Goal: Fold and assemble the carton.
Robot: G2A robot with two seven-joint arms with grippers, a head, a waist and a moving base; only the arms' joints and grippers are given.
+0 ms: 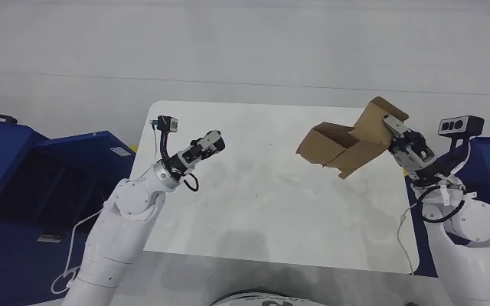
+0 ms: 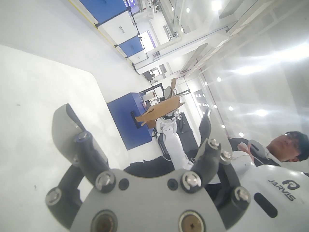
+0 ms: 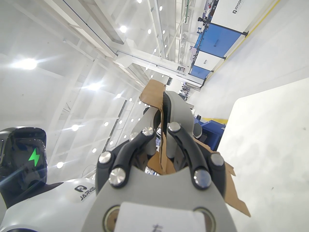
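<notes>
the carton [image 1: 344, 141] is held half-opened over the right side of the table [image 1: 268, 222], seemingly clear of its surface, with one panel clamped by the right gripper [image 1: 400, 136]. the left gripper [image 1: 216, 140] is poised over the table's left side, fingers spread and empty. the opening-out step is judged to be in hand. next, the free side of the carton would need to be met and braced by the left gripper so that the flaps can be folded.

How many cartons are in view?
1. The carton is clamped in the right gripper, over the right side of the table. The left gripper, open over the left side, holds none.
</notes>
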